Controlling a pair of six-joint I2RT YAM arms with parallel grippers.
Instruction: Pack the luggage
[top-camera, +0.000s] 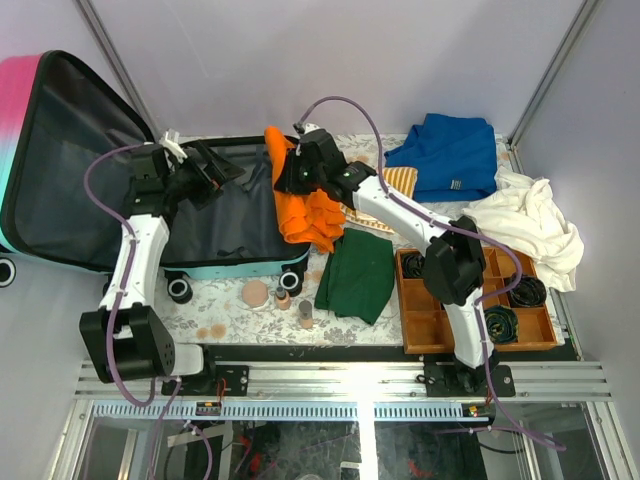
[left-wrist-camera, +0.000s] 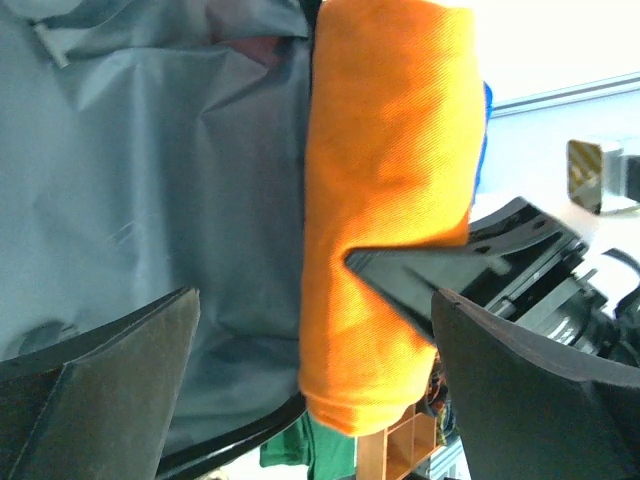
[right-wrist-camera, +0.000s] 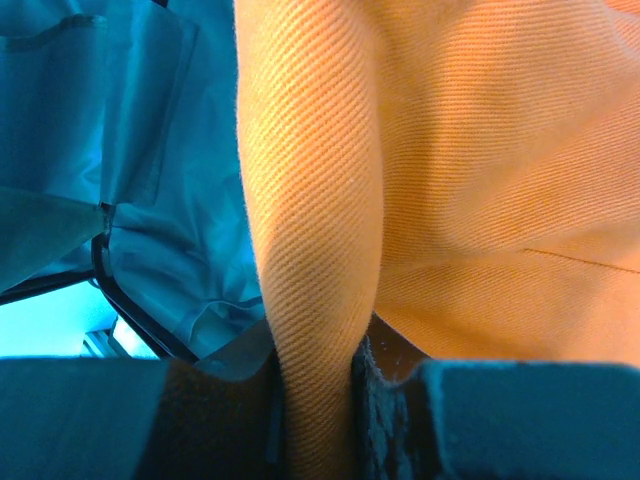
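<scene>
Pale grey walls (top-camera: 300, 60) boxed in the table (top-camera: 225, 312) on the far, left and right sides. Metal frame posts (top-camera: 113, 62) stood at both far corners. Table top wore a mottled floral cover. The aluminium rail (top-camera: 340, 380) along the near edge caught bright glare.

Suitcase (top-camera: 225, 222) lining is wide open under the spread left gripper (top-camera: 225, 165), loads of room. Orange cloth (top-camera: 310, 215) pinched in the right gripper (right-wrist-camera: 315, 400) drapes over its right rim, blocking that side.
</scene>
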